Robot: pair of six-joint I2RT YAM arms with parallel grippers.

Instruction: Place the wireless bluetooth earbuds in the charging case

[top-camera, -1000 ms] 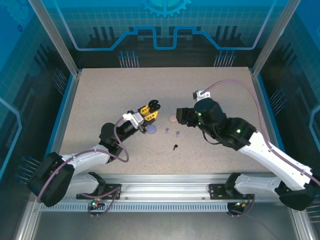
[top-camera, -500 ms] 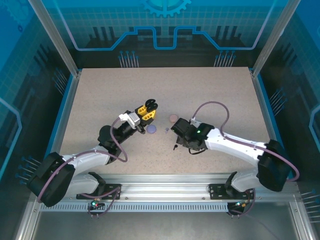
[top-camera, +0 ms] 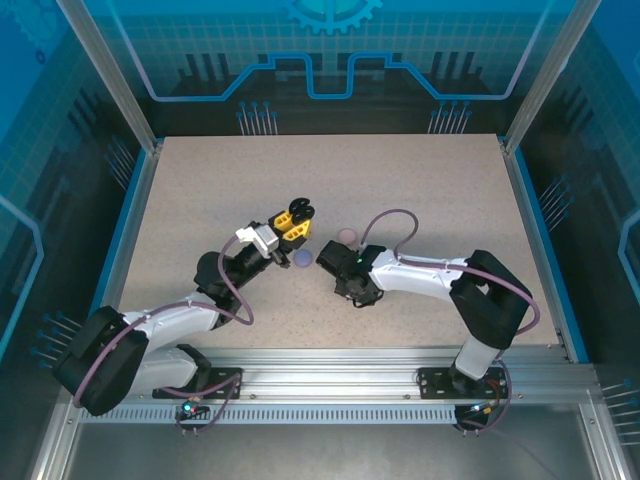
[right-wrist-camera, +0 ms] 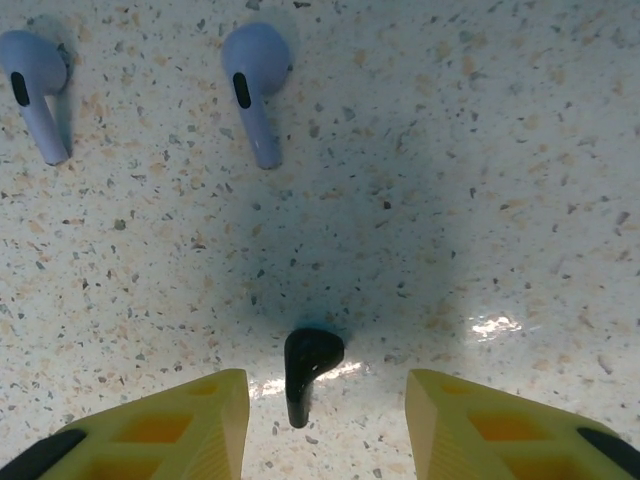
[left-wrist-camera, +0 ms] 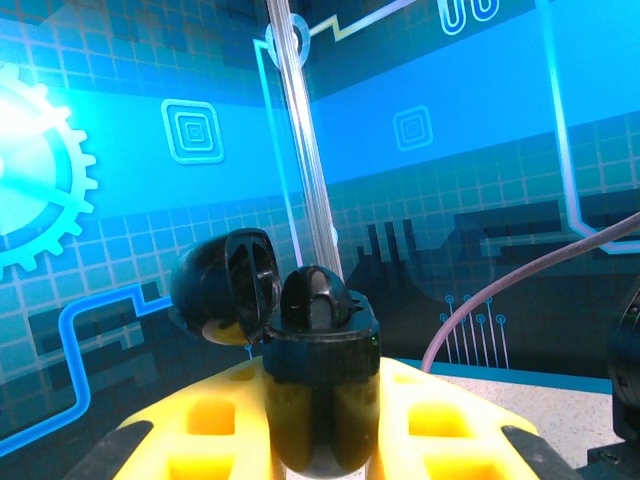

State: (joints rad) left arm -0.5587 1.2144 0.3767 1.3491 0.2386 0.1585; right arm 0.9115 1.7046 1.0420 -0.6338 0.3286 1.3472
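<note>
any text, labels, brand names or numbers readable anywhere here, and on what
None can be read. The black charging case, the black earbud and the purple earbuds show no markings. The blue backdrop carries only gear, square and circuit-line graphics; the rounded shapes at its top are cut off, unreadable.

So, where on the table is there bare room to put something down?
Free: the far strip of table behind the pink case, and along its left edge. Crowded: the centre, around left gripper, right gripper and purple earbuds.
</note>
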